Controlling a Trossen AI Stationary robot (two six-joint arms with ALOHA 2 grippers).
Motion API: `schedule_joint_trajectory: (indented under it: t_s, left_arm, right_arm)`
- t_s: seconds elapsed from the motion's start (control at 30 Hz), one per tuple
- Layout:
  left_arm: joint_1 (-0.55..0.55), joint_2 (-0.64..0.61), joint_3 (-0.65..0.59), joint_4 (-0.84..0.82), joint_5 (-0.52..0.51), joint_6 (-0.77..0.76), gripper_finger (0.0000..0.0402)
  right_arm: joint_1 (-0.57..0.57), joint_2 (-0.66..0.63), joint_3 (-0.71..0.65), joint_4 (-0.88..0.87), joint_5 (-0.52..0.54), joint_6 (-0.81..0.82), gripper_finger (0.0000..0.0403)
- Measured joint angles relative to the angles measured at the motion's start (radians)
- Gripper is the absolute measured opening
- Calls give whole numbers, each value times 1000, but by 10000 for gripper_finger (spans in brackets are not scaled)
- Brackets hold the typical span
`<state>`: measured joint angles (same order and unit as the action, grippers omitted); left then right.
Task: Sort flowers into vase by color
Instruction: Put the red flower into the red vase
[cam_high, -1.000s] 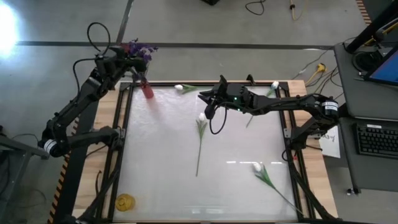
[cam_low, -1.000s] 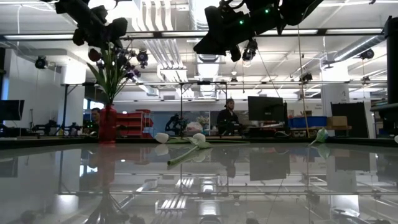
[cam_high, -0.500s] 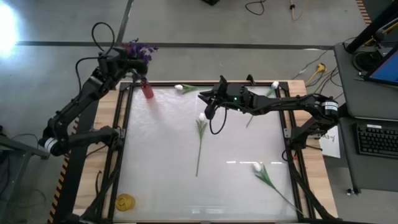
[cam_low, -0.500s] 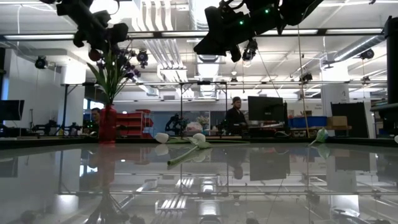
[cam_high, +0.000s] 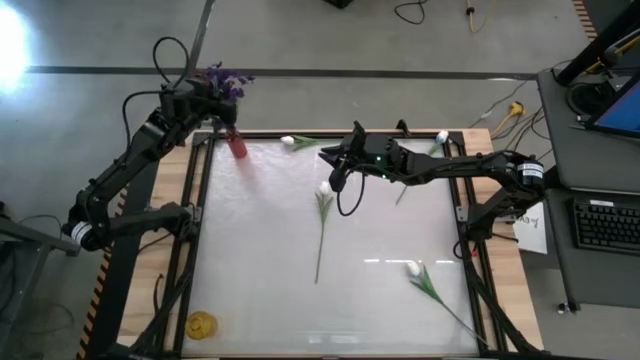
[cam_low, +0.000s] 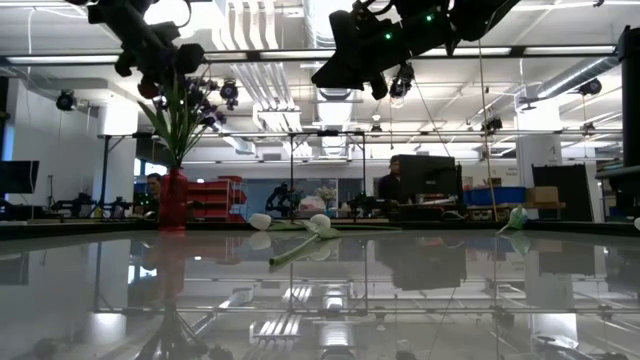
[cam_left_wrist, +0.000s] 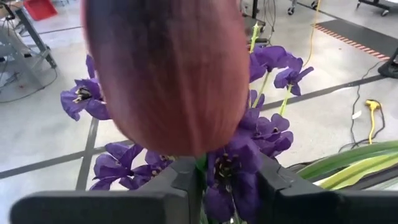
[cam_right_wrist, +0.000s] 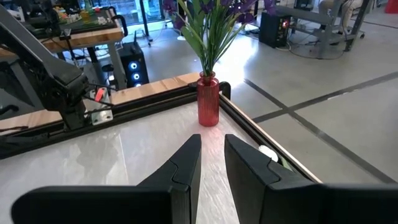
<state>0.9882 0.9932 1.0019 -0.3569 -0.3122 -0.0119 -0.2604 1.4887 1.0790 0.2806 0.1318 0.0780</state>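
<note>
Overhead looks straight down, low looks level across; both share the red vase (cam_high: 238, 146) (wrist cameras closer).
</note>
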Motion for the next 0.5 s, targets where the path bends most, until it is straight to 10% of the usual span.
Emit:
schedule_joint_trajectory:
  t_s: [0.5]
  left_arm:
    - [0, 20, -32, -1, 0, -17, 2]
  right_arm:
    - [0, 0, 0, 0, 0, 0, 63]
